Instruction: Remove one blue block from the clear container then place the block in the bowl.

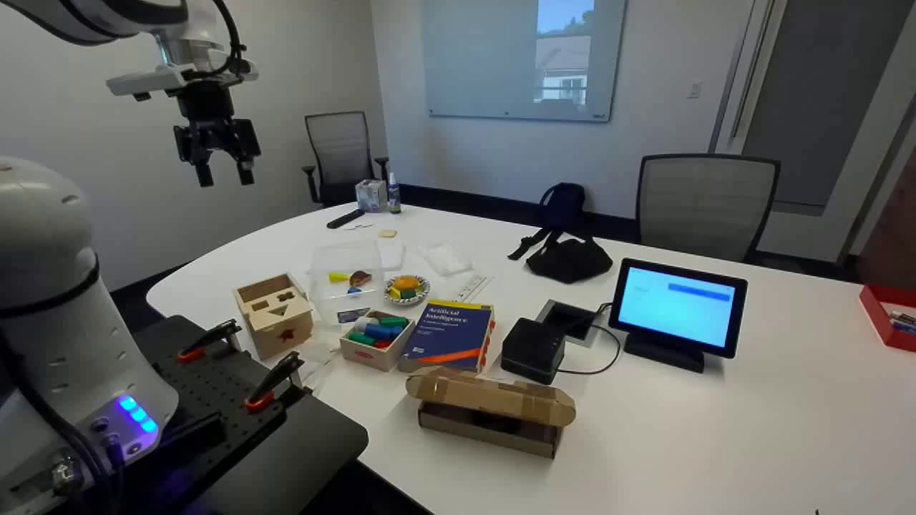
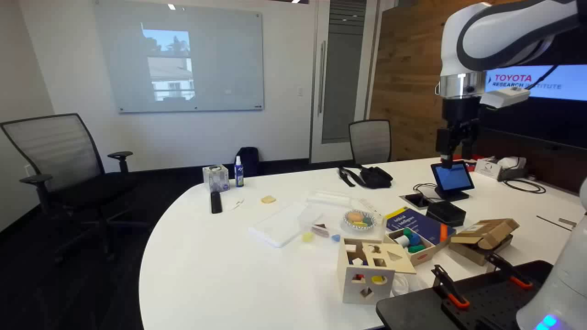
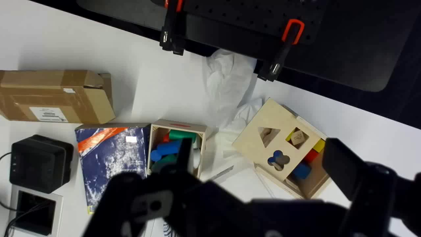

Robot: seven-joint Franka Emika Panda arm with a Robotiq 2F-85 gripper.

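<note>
Tool [image 1: 226, 174] spread wide, high over the surface [image 1: 665, 436]

Blue block [image 1: 354, 290] sits inside clear container [image 1: 331, 302], near yellow piece [image 1: 338, 277] and brown piece [image 1: 360, 277]. Patterned bowl [image 1: 405, 300] just beside, with coloured bits [image 1: 407, 283]. Further out: wooden tray [image 1: 363, 352] of mixed blocks [image 1: 383, 332], box with shaped holes [image 1: 272, 339], blue book [image 1: 447, 335].

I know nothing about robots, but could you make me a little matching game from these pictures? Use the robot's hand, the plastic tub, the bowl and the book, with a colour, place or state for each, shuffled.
Column one:
1. Hand
2. Plastic tub
3. Bowl
4. Book

Column two:
A. Patterned, with an orange piece inside
B. Dark blue, with an orange stripe across it
C. See-through, with a blue piece showing through its wall
D. Open and up in the air, holding nothing

Right pairs: 1-D, 2-C, 3-A, 4-B.
</note>
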